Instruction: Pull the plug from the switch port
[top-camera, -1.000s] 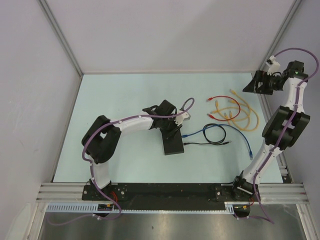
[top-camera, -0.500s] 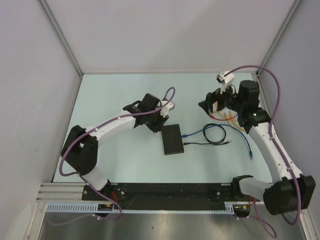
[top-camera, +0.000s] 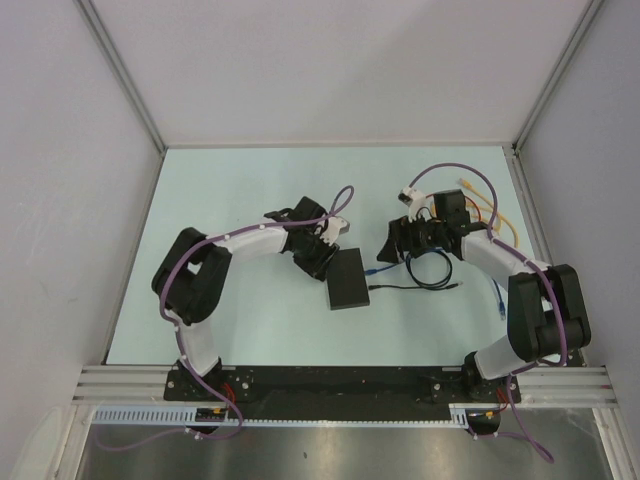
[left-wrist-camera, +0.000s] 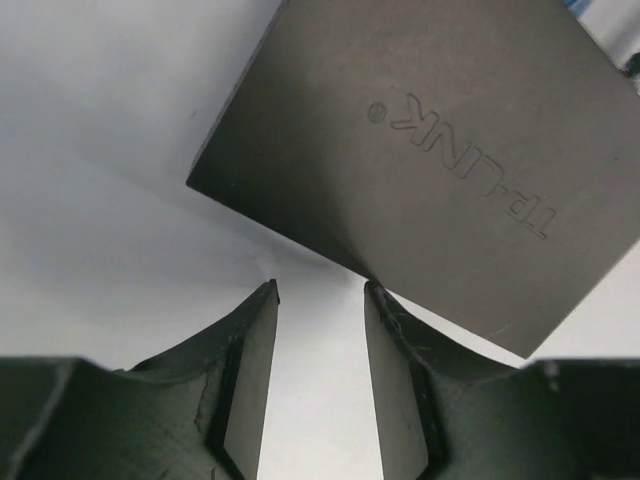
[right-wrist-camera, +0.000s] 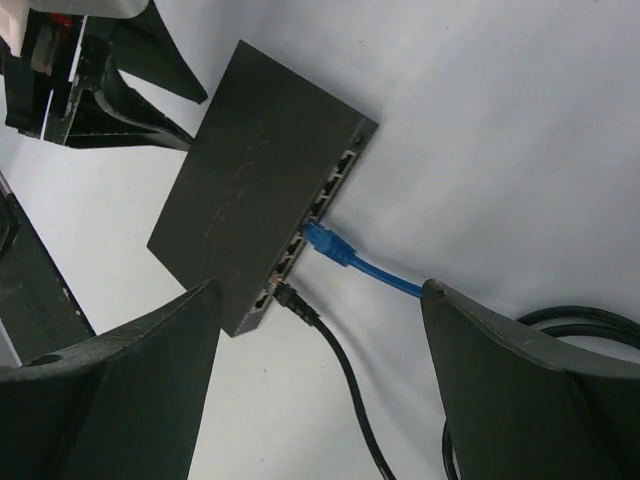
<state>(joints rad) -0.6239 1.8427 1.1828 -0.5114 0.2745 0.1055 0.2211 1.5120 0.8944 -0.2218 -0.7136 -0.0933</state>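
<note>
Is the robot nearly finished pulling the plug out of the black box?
Not yet. Done: both arms are in place at the switch. In hand: the left gripper is open beside the switch's corner, and the right gripper is open, facing the plugs and gripping nothing. Left: the blue plug and the black plug both sit plugged into the switch, so gripping one and pulling it out is all to come.

My left wrist camera is cropping the switch (left-wrist-camera: 430, 150) at the top and right edges, cutting its sockets out. From above, my left gripper (top-camera: 324, 258) is overlapping the switch's far-left corner, and the sockets are showing too small to count. In my right wrist view, the blue cable (right-wrist-camera: 375, 275) is passing behind a finger of my right gripper (right-wrist-camera: 320, 295), and the black cable (right-wrist-camera: 345, 380) is running off the bottom edge.
</note>
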